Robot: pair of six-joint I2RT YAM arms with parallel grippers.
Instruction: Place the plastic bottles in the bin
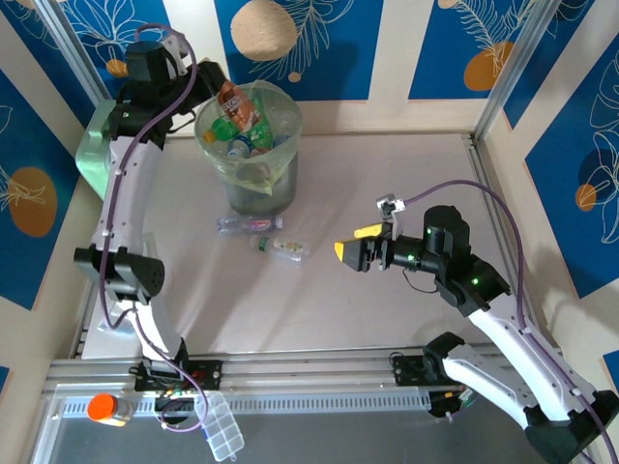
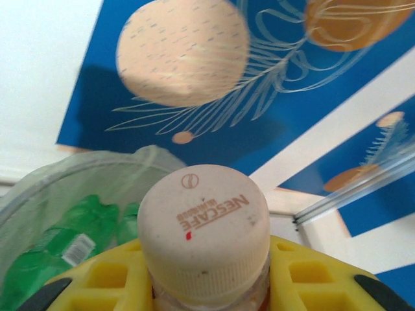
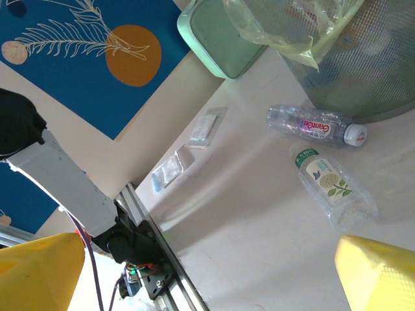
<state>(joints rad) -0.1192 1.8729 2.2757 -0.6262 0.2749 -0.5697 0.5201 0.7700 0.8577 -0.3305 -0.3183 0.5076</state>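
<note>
Left gripper: the left gripper [image 2: 207,280] is closed on the neck of a Nescafe bottle [image 2: 204,227], its yellow fingers [image 2: 110,275] pressed to either side just under the cream cap.
Held bottle: it hangs tilted above the open mouth of the bin [image 1: 261,184], toward the bin's left rim.
Right gripper: the right gripper [image 1: 354,244] is wide open and holds nothing; it hovers over the table well to the right of the bin.
Inside the bin: green bottles [image 2: 61,249] and others lie piled in the pale-green liner [image 3: 285,29].
Bottles left to collect: a clear bottle with a pink label [image 1: 250,224] lies on its side just in front of the bin, and a second bottle with a white and green label [image 1: 283,248] lies just beside it, a little farther from the bin.
Risk: released this near the rim, the held bottle could strike the edge or the pile and tumble out. The two lying bottles are round and may roll from a grasp, and a reach so near the bin's foot could nudge it.
Surface: a pale, smooth table [image 1: 387,309].
Room: a mint-green box [image 1: 92,155] sits left of the bin; blue walls [image 1: 329,48] with leaf patterns rise behind the bin.
</note>
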